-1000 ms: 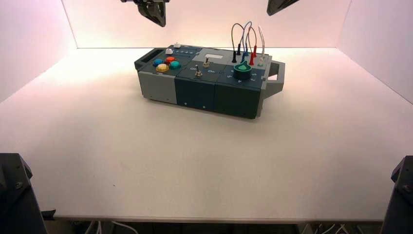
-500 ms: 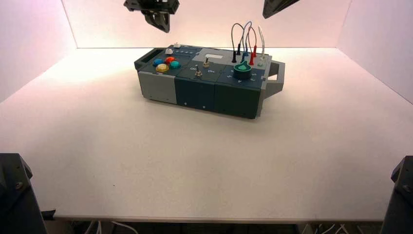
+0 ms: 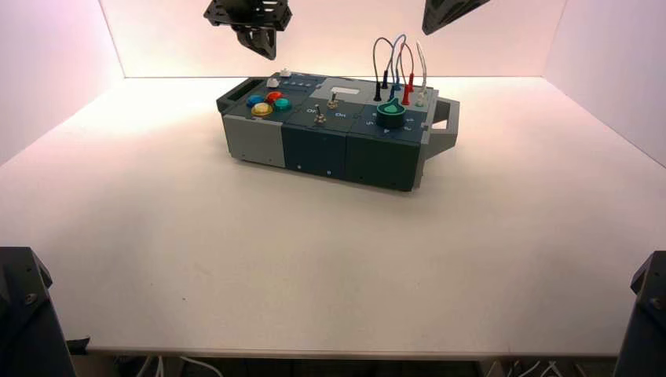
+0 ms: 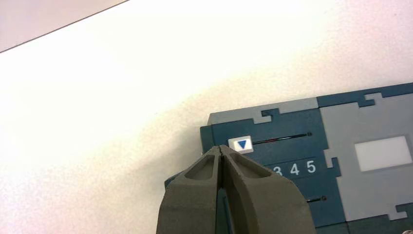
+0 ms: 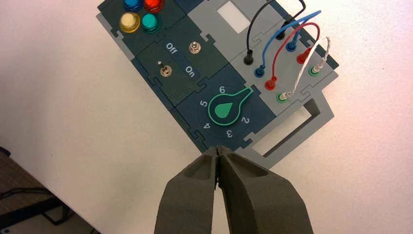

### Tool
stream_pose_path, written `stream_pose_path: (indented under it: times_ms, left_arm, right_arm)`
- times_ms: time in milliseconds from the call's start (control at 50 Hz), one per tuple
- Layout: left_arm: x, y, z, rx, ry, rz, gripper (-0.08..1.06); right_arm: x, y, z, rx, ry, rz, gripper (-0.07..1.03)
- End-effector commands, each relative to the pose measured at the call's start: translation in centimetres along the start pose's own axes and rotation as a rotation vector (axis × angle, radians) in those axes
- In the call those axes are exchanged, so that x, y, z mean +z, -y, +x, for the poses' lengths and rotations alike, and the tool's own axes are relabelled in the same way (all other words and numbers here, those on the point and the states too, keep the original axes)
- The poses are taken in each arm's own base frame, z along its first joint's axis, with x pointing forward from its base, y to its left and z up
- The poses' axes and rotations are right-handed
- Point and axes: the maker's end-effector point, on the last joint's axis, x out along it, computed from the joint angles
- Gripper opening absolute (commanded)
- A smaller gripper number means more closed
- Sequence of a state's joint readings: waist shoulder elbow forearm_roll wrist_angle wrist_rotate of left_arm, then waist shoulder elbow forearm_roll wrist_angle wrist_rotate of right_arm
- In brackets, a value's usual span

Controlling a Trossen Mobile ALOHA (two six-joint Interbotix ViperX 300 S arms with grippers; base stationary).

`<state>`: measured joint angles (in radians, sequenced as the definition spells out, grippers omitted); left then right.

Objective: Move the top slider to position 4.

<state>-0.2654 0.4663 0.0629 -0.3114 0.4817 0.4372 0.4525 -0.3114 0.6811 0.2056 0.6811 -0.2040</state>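
Status: task not started in any real sense. The top slider [image 4: 242, 145], a small flat white knob with a blue triangle, sits at the low-number end of its slot on the dark blue panel, at the far left corner of the box [image 3: 314, 149] as seen from above. In the left wrist view the printed scale reads 3, 4, 5; lower numbers are hidden behind the tool. The knob is clearly short of the 4 mark, so the whole slide is left to do.

Left tool [image 4: 221, 149]: fingers pressed together, nothing between them, touching nothing. It hangs in the air above and behind the box's far left corner [image 3: 264, 49]. In its own wrist view the tips line up just beside the knob, but the high view shows it is well above the panel, so I judge this as the approach, not contact.

Right tool [image 5: 216, 152]: also closed and empty, parked high above the box's right side, over the edge near the green dial [image 5: 228, 108]. It reads as idle.

Left to do, as I judge it: lower the left tool to the knob, set the closed tips against its side, push along the slot till the triangle is at 4.

The worktop [image 3: 314, 267] carries only the box.
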Motion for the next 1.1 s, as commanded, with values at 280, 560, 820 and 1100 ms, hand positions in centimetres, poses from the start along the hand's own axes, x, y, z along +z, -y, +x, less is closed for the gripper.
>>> stream_pose_path:
  times_ms: [280,560,820,1100]
  left_arm:
    - [1.2,0.3,0.0,0.002,0.028,0.017,-0.03]
    - [1.3,0.1,0.5,0.003,0.027,0.015,-0.03]
    - [1.1,0.1,1.3,0.001,0.020,0.017,-0.03]
    - [1.5,0.0,1.5,0.004,0.028,0.020,-0.03]
  right_arm:
    - [1.0,0.0,-0.6,-0.001,0.034,0.003,-0.02]
    - [1.0,0.0,-0.6,-0.001,0.034,0.003,-0.02]
    - [1.1,0.0,-0.6,0.000,0.036,0.001,-0.02]
    - [1.2,0.0,-0.7,-0.001,0.039,0.001,-0.02]
